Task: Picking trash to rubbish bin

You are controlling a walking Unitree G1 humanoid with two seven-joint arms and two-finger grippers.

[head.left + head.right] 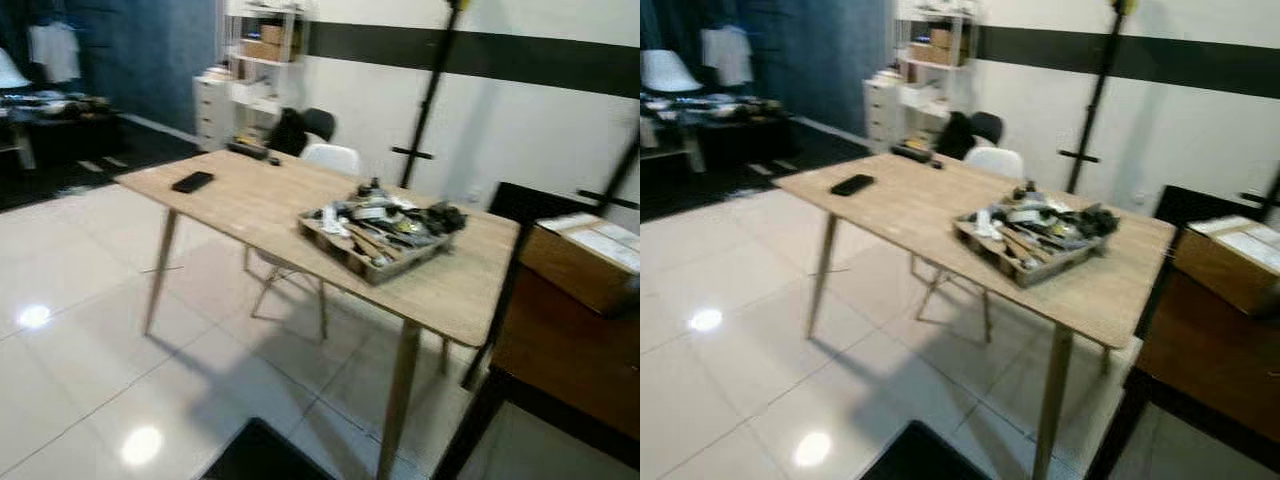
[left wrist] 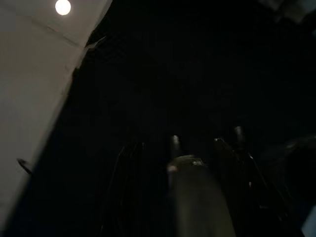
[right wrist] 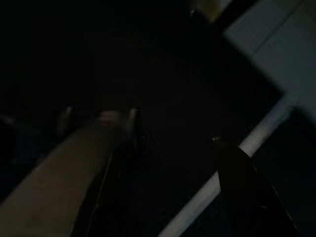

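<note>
On wooden table (image 1: 250,205), tray (image 1: 372,262) heaped with trash (image 1: 385,222); wrist views dark, both grippers' finger spread unreadable

Home living or work room. Glossy white tiled floor (image 1: 70,360) across lower left of frame. Long light wooden table (image 1: 260,205) on slanted legs at centre, white moulded chair (image 1: 330,157) behind it. White open shelf unit (image 1: 262,60) with boxes at top centre. Dark blue wall (image 1: 150,50) upper left, white wall with dark horizontal stripe (image 1: 500,55) upper right.
</note>
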